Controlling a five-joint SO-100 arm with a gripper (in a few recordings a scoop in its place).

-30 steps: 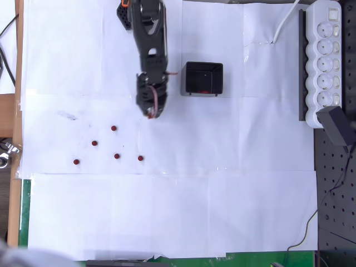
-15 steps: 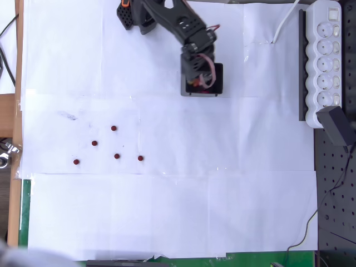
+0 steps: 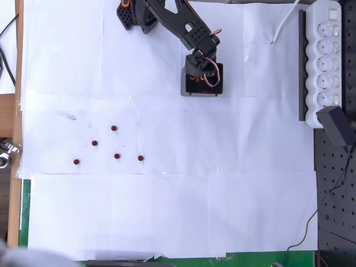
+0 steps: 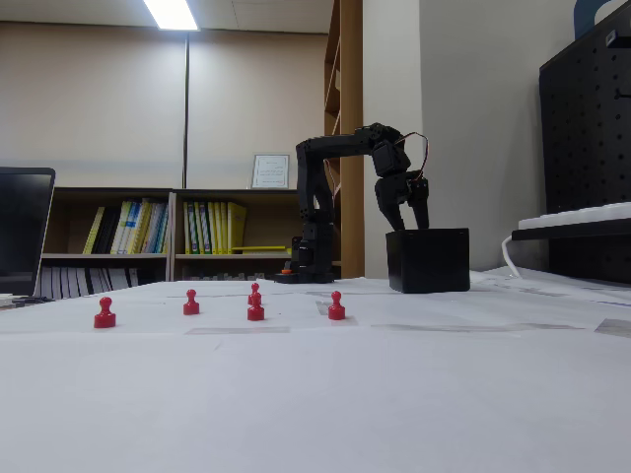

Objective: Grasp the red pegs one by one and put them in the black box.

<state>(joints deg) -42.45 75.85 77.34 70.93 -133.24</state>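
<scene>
Several small red pegs stand loose on the white paper, among them one [image 3: 113, 128], another [image 3: 140, 158] and a third [image 3: 76, 162]; the fixed view shows them in a row, from the peg [image 4: 105, 313] at the left to the peg [image 4: 336, 305] at the right. The black box [image 3: 218, 90] sits right of the arm; it is also the black box [image 4: 429, 261] in the fixed view. My gripper [image 3: 201, 77] hangs over the box's opening. In the fixed view the gripper [image 4: 405, 217] is just above the rim, fingers spread and open, with nothing seen between them.
A white power strip [image 3: 328, 55] and a black adapter [image 3: 336, 125] lie along the right edge beside a black pegboard [image 3: 334, 194]. The arm's base [image 3: 130, 14] is at the top. White paper [image 3: 167, 211] covers the table.
The arm swung right from a spot above the pegs to the black box, then shifted a little further over its opening. The pegs on the paper have not moved.
</scene>
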